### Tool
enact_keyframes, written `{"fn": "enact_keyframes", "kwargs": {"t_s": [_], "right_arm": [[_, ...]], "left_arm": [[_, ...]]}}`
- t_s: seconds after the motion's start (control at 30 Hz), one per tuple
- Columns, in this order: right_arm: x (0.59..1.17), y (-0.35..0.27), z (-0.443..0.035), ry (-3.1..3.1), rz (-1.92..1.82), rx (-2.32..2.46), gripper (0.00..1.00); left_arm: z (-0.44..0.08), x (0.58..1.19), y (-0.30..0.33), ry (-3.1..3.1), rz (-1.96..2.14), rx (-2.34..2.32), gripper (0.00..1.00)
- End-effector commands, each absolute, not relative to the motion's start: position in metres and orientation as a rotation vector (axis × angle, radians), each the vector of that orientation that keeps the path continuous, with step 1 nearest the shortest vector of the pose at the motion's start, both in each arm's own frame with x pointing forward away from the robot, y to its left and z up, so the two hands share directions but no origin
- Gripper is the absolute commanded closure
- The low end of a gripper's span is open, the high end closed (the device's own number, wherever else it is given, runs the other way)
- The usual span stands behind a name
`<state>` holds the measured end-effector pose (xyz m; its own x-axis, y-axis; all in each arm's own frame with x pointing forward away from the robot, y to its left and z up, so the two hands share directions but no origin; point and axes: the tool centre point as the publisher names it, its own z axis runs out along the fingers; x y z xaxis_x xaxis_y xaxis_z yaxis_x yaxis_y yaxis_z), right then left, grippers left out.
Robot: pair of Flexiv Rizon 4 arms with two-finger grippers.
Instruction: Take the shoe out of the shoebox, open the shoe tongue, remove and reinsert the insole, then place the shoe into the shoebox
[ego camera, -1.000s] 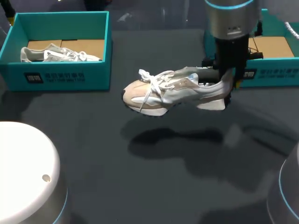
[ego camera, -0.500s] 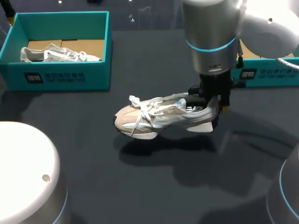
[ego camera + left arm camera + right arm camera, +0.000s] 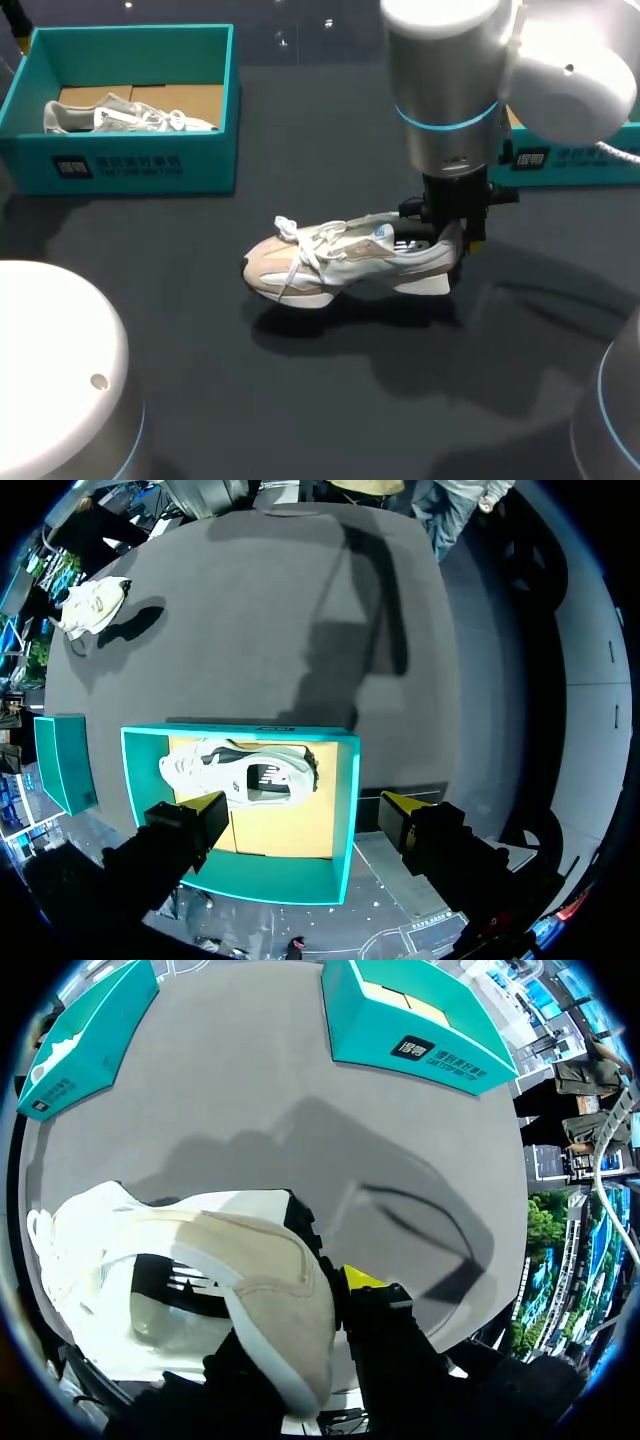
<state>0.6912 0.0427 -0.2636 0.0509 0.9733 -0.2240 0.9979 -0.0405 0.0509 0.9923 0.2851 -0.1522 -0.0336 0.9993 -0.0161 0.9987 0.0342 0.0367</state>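
The beige-and-white shoe hangs above mid-counter, its heel clamped in the right arm's fingers, with bare surface beyond its toe. The right arm stands nearly vertical above the heel. The left arm's fingers hang spread apart over a teal shoebox that holds a second shoe.

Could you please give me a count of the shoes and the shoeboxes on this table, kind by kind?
Shoes: 2 (boxed shoe inside the left shoebox; held shoe, gripped at the heel by the right gripper)
Shoeboxes: 2 (left shoebox; right shoebox, partly hidden behind the right arm)
Total: 4
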Motion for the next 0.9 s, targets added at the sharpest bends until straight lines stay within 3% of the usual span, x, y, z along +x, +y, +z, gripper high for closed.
{"fn": "enact_keyframes", "kwargs": {"t_s": [0.03, 0.9], "right_arm": [[0.69, 0.043, -0.266, 2.02, -0.168, 2.132, 1.0], [0.679, 0.045, -0.339, 2.069, -0.133, 2.109, 1.0]], "left_arm": [[-0.152, 0.993, 0.285, 2.233, 0.025, 2.16, 0.0], [-0.152, 0.993, 0.285, 2.233, 0.025, 2.16, 0.0]]}}
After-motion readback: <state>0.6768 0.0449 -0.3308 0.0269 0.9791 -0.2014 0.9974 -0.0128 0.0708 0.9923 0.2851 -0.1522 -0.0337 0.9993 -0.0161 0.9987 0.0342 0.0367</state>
